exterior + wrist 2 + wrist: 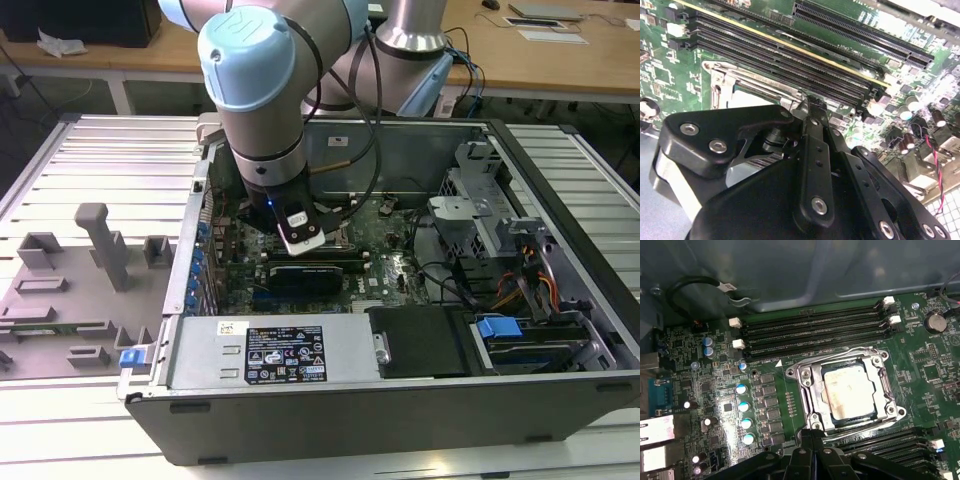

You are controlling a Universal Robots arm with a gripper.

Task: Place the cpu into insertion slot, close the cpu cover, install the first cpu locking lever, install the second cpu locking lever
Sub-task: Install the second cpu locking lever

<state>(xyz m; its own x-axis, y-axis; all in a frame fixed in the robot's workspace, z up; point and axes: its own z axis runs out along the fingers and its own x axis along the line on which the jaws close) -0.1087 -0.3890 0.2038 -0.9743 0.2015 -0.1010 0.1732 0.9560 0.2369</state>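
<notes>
Black gripper (812,436), fingers pressed together, empty, being held beside silvery square cpu cover (807,390); pale metal-topped cpu (849,391), already seated, lying toward one o'clock.

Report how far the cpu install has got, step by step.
Done, by the look of it: the cpu lies in the insertion slot, and the cpu cover frames it, apparently lying flat. In hand: the gripper sits shut at the cover's edge, holding nothing visible. Whether either locking lever is latched cannot be told from these views, so both lever steps may remain.
</notes>
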